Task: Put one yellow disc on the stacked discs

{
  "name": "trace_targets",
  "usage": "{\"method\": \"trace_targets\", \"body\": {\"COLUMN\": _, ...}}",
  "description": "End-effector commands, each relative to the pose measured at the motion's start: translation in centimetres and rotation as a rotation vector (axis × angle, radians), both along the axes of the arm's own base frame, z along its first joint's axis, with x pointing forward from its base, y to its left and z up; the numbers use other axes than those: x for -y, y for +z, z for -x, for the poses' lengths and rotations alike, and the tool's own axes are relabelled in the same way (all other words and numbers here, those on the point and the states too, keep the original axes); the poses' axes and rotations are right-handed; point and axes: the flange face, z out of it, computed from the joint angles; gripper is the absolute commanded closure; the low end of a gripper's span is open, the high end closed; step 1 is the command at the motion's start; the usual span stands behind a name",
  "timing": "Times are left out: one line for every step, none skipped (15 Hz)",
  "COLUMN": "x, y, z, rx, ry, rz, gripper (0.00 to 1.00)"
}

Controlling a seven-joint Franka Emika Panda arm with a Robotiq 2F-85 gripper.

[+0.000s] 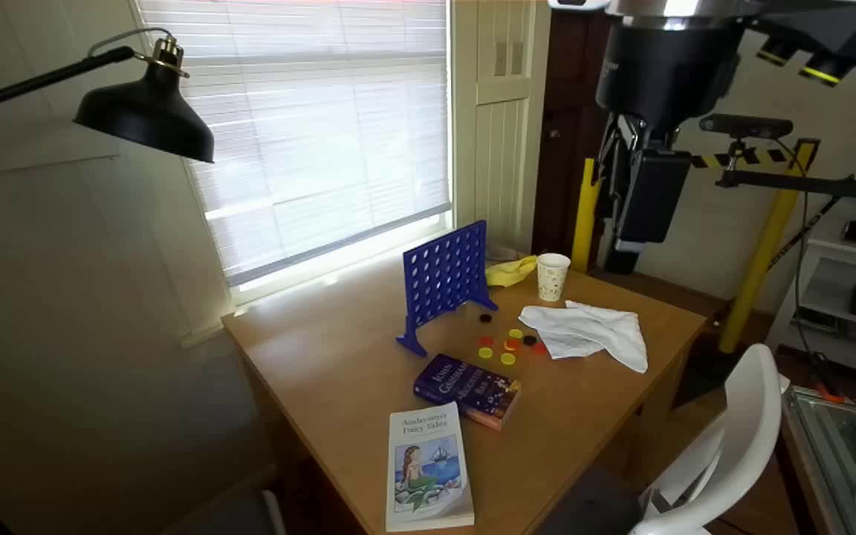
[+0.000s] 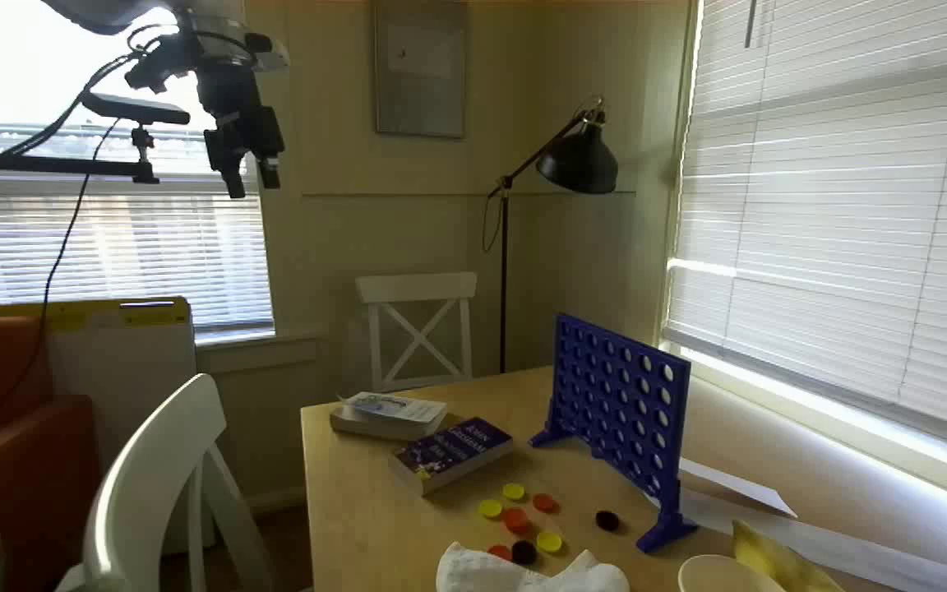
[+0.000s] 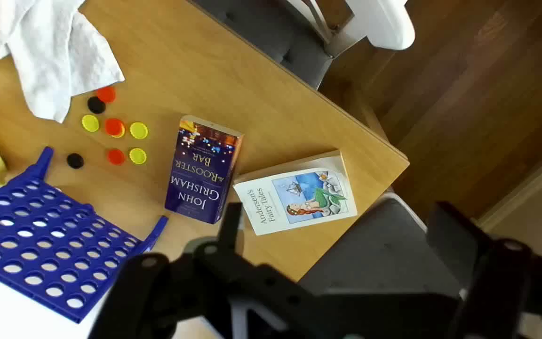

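High up and well apart from the table (image 1: 309, 349), the gripper (image 3: 339, 221) hangs with its fingers (image 3: 230, 230) spread wide and nothing between them. In an exterior view I pick out the stacked discs (image 1: 511, 345) toward the right of the table, between the dark book (image 1: 469, 390) on the near side and the white cloth (image 1: 588, 331) to the right. Close around lie three loose ones: a near yellow disc (image 1: 507, 359), a left yellow disc (image 1: 485, 353) and a far yellow disc (image 1: 516, 334).

Any of these should feel light and stiff: smooth plastic, hard to break, but apt to skid on the wood. They lie flat and look thin, so I'd guess the fingers must come down almost onto the table and pinch opposite sides of the rim. The near yellow disc looks the kindest pick, with bare wood between it and the dark book; the far yellow disc has a black disc (image 1: 529, 340) just beside it that could crowd a finger. The stacked discs are probably easy to knock askew, so a soft release would suit them.

Looking down, the wrist view shows a crescent of yellow under the off-centre red one, while in an exterior view the top red disc (image 2: 515, 519) seems to hide whatever it sits on. Both exterior views show how high the gripper hangs, which the wrist view leaves unclear.
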Motion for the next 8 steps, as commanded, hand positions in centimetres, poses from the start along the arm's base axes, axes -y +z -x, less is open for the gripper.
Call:
{"method": "trace_targets", "body": {"x": 0.0, "y": 0.1, "z": 0.0, "rx": -0.001, "ry": 0.000, "rz": 0.000, "gripper": 0.00}}
{"method": "trace_targets", "body": {"x": 0.0, "y": 0.1, "z": 0.0, "rx": -0.001, "ry": 0.000, "rz": 0.000, "gripper": 0.00}}
{"method": "trace_targets", "body": {"x": 0.0, "y": 0.1, "z": 0.0, "rx": -0.001, "ry": 0.000, "rz": 0.000, "gripper": 0.00}}
{"method": "trace_targets", "body": {"x": 0.0, "y": 0.1, "z": 0.0, "rx": -0.001, "ry": 0.000, "rz": 0.000, "gripper": 0.00}}
{"method": "trace_targets", "body": {"x": 0.0, "y": 0.1, "z": 0.0, "rx": -0.001, "ry": 0.000, "rz": 0.000, "gripper": 0.00}}
{"method": "trace_targets", "body": {"x": 0.3, "y": -0.3, "z": -0.7, "rx": -0.004, "ry": -0.031, "rz": -0.003, "gripper": 0.00}}
{"method": "trace_targets", "body": {"x": 1.3, "y": -1.1, "z": -2.0, "rx": 0.006, "ry": -0.056, "rz": -0.010, "gripper": 0.00}}
{"method": "trace_targets", "body": {"x": 2.2, "y": -1.7, "z": -2.8, "rx": 0.007, "ry": -0.079, "rz": -0.022, "gripper": 0.00}}
